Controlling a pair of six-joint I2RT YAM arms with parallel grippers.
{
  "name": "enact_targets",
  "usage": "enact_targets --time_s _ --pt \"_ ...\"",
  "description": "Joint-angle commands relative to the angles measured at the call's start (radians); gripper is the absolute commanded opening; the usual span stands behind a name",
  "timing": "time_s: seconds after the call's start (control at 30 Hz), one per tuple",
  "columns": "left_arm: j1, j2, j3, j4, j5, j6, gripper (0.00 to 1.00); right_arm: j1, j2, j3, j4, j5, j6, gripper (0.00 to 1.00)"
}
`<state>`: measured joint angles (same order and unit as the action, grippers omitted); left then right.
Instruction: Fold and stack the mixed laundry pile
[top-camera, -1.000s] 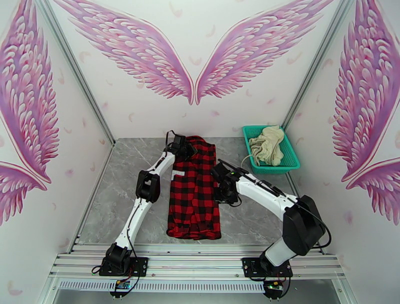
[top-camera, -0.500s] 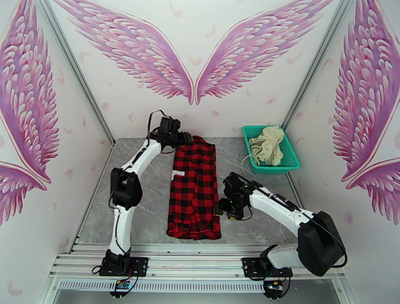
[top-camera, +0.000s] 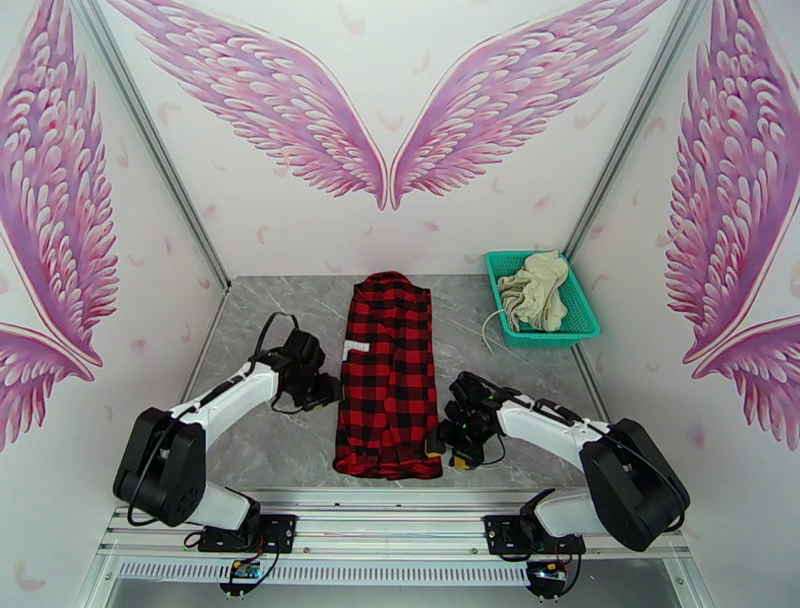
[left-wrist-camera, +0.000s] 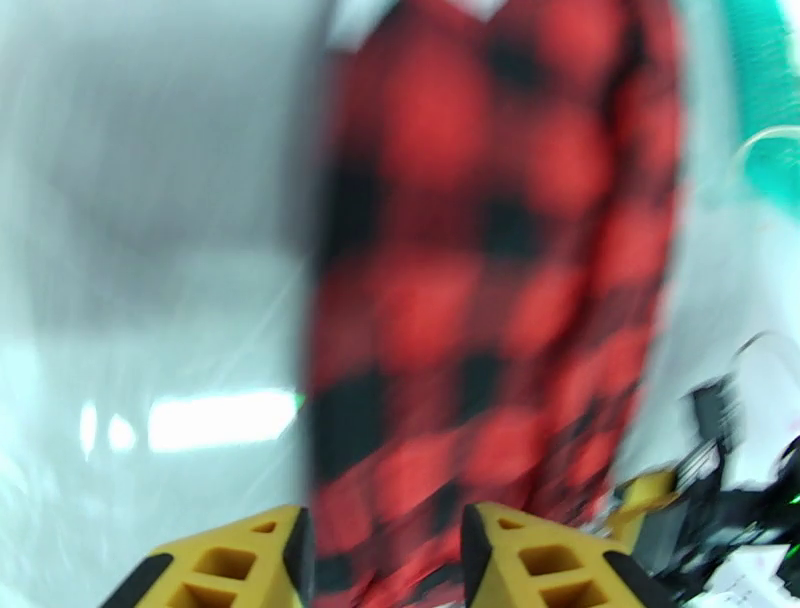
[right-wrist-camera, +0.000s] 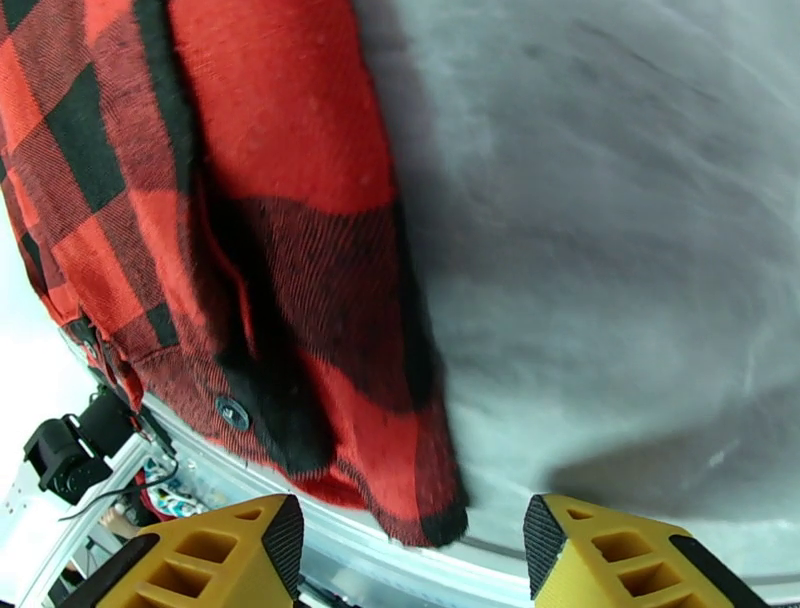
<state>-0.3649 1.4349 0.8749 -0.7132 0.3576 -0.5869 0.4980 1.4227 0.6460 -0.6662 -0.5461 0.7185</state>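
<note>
Grey tabletop (top-camera: 250, 440) held the checked shirt (top-camera: 390, 385) lengthwise down its middle; my left gripper (top-camera: 324, 390) and right gripper (top-camera: 446, 453) flanked it, jaws apart, empty. The cream garment (top-camera: 533, 288) sat in the far-right-corner basket (top-camera: 590, 322).

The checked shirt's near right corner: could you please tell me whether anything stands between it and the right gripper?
Nothing visible does. The right gripper is open, and a corner of the red-and-black shirt lies flat on the grey table just ahead of its fingers.

Rear overhead camera looks down; close wrist cameras, left blurry, apparently share the shirt (top-camera: 388, 375).
</note>
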Motion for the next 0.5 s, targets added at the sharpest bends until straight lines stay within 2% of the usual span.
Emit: enact_targets --time_s 0.0,0.23,0.47 --pt "-0.002 -0.101 -0.078 0.014 0.058 -0.015 0.51 -0.001 0.037 -0.014 0.069 -0.034 0.0 0.63" --pt "-0.034 -0.193 -0.249 0.085 0.155 -0.057 0.57 0.002 0.071 -0.024 0.106 -0.046 0.0 0.6" --pt "-0.112 -0.154 -0.337 0.182 0.189 -0.097 0.55 0.021 0.084 -0.041 0.141 -0.06 0.018 0.56"
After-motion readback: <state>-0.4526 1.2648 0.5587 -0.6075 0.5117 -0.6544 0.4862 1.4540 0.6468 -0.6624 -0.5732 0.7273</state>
